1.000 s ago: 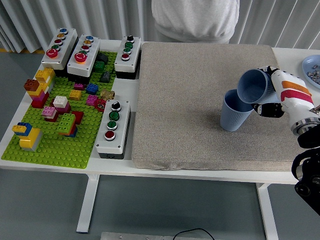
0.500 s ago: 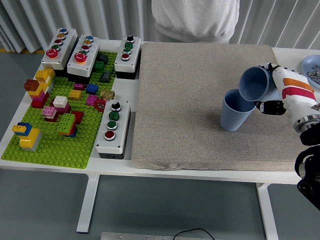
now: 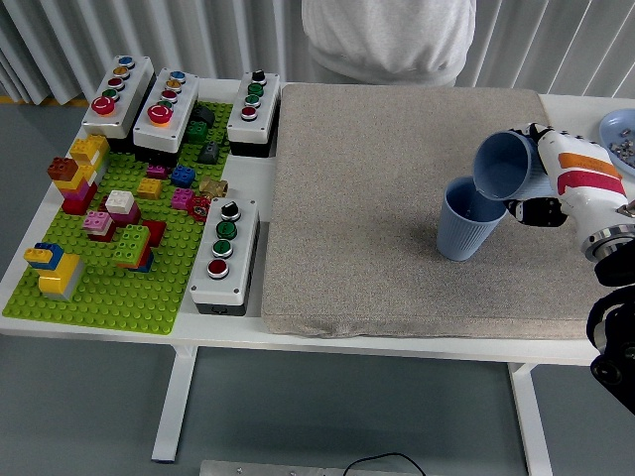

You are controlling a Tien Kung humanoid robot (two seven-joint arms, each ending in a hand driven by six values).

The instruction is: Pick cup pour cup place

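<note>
Head view — why is the tilted blue cup [image 3: 504, 166] held like that?
— Right hand [image 3: 556, 183] grips it on its side, mouth over the standing blue cup [image 3: 466, 230] on the grey mat [image 3: 377, 198], I think for pouring.
— Any writing?
— None readable; the hand's orange mark has no letters.

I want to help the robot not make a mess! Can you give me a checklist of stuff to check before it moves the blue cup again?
1. Right hand grips the tipped cup firmly: ok.
2. Tipped cup's mouth sits over the standing cup: ok.
3. Standing cup is upright on the grey mat: ok.
4. Tipped cup is emptied: cannot tell.
5. Free mat space beside the standing cup for putting down: ok.
6. Person at the far side keeps clear of the cups: ok.
</note>
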